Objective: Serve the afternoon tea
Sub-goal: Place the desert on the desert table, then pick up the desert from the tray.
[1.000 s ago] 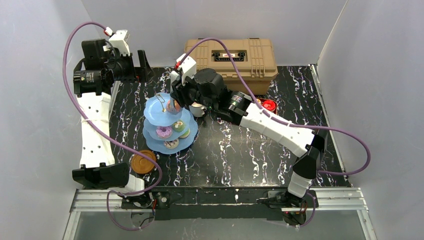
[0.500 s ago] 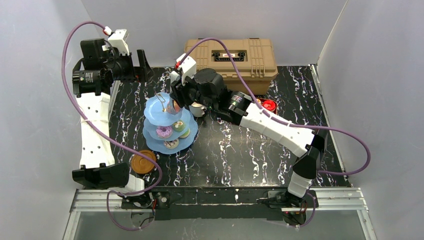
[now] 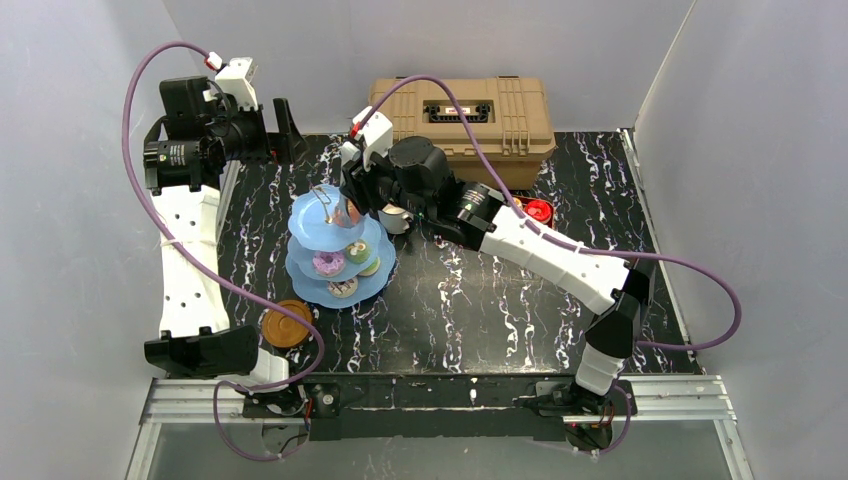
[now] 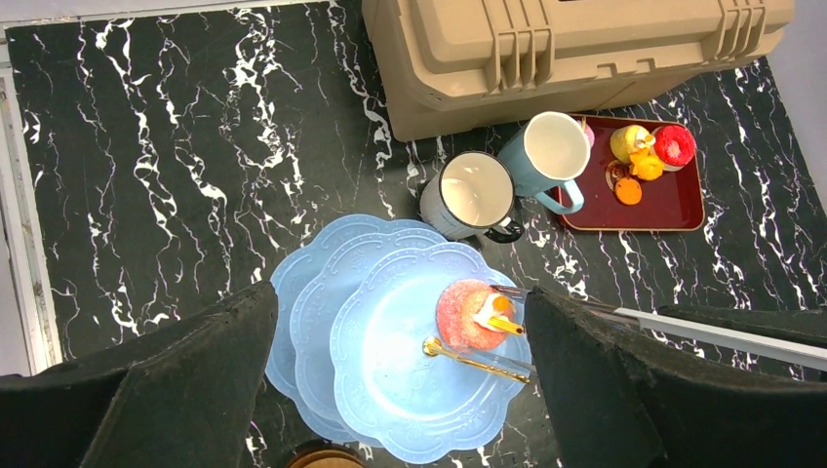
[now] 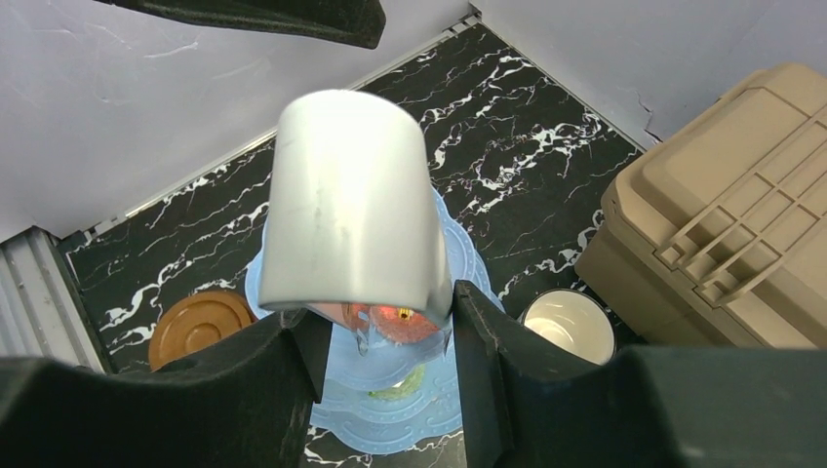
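We see a pink cake [image 4: 466, 314] topping the cake stand [image 4: 390, 390], donuts [image 3: 328, 264] below, mugs [image 4: 473, 195] beside it empty. Right claw [image 5: 385, 341] grips tongs [image 5: 351, 195] just above that cake; left claw [image 4: 400, 297] gapes wide.

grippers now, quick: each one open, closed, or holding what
Left gripper: open, holding nothing.
Right gripper: closed on the metal tongs.

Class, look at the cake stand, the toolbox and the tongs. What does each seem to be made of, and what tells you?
The cake stand looks like plastic: smooth pale blue with a soft sheen. The toolbox seems to be moulded plastic: matte tan, with ribs formed in. The tongs look like metal: silvery, brushed, faintly scratched.
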`<state>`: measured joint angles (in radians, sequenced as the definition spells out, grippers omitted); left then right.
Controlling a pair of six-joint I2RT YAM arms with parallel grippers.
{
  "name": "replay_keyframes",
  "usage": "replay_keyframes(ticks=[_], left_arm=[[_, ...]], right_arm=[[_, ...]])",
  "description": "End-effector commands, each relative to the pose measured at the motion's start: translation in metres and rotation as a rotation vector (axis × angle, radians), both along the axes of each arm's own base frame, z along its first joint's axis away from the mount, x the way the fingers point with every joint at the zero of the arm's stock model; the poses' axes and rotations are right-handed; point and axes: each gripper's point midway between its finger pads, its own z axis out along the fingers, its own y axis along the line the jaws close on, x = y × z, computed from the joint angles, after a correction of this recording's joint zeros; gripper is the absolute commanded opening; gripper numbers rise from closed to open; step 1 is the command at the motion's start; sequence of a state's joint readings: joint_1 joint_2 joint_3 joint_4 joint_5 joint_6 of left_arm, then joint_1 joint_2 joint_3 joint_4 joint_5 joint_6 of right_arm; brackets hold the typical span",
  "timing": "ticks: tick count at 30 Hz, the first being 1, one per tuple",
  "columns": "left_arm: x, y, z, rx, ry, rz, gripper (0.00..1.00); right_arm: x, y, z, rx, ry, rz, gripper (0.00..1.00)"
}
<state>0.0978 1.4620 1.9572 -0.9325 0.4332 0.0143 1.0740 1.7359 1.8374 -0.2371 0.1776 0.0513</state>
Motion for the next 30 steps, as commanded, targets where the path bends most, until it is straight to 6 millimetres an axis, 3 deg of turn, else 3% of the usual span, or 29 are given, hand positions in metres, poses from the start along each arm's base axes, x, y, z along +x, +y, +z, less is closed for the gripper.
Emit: replay_keyframes(ticks=[1, 7, 13, 24, 30], left_arm=[[-0.010, -0.001, 0.015, -0.013, -0.032, -0.006, 0.96], [-0.011, -0.002, 0.018, -0.011, -0.040, -0.012, 0.96], [-0.012, -0.003, 0.020, -0.015, -0.042, -0.015, 0.96], [-0.013, -0.005, 0.021, -0.019, -0.041, -0.029, 0.96], [-0.011, -0.007, 0.021, -0.030, -0.036, -0.034, 0.96]], right_arm=[[-0.009, -0.024, 0.094, 0.183, -0.127, -0.024, 0.53], [-0.008, -0.049, 0.103, 0.176, -0.155, -0.078, 0.53], [0.007, -0.084, 0.093, 0.153, -0.144, -0.168, 0.49], [0.068, -0.209, 0.030, 0.106, -0.047, -0.446, 0.48], [0.091, -0.262, -0.009, 0.074, 0.005, -0.573, 0.48]])
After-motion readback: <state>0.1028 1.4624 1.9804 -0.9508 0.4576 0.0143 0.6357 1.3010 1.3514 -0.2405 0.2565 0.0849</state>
